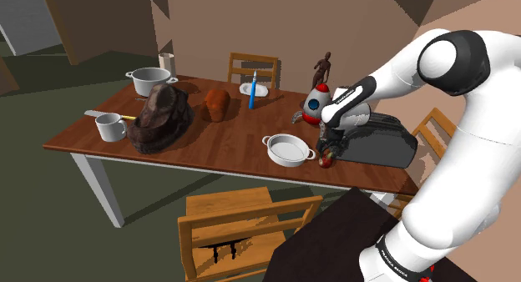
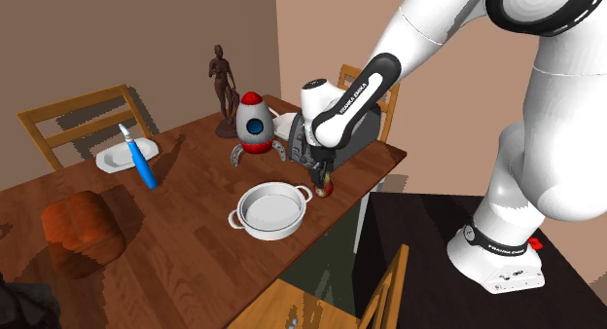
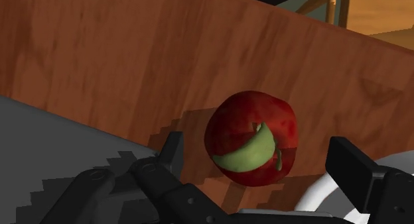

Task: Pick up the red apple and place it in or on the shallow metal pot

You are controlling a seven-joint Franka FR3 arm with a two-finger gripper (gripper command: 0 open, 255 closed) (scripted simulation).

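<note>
Near the edge of the wooden surface (image 1: 238, 138) closest to the stand: red apple (image 3: 252, 140) resting on the wood, with a green patch on the side turned to the wrist camera. It sits between the shallow pale pot (image 1: 288, 148) and a dark grey slab-like object (image 1: 380, 138) (what the slab is cannot be told), just beside both. The apple is outside the pot, on bare wood.

Hand (image 2: 322, 179) is low over the apple, pointing down at the surface. Fingers (image 3: 171, 150) stand apart, one on each side of the fruit. In the wrist view a strip of wood shows between each finger and the apple's skin, so the hand is open and straddles the apple without gripping it. The apple's shadow lies directly beneath it on the wood, so it is seated, not lifted.

Pot: low wall and two loop handles, one of them turned toward the apple.

Other items on the surface:
- Rocket toy (image 2: 255, 123), grey body with a red nose and a blue porthole, upright behind the pot.
- Dark figurine (image 2: 223, 76), standing just beyond the rocket.
- White plate (image 2: 122, 158) near the far edge, with a blue-handled tool (image 2: 141, 166) standing tilted at it.
- Brown loaf-shaped lump (image 2: 83, 230), well apart from the pot.
- Farther along in the shoulder view: dark brown hat (image 1: 160, 118), white mug (image 1: 110, 126) beside it, deeper grey pot (image 1: 150, 78) behind them.

Wooden chair (image 1: 242, 226) is drawn up at the near side.
</note>
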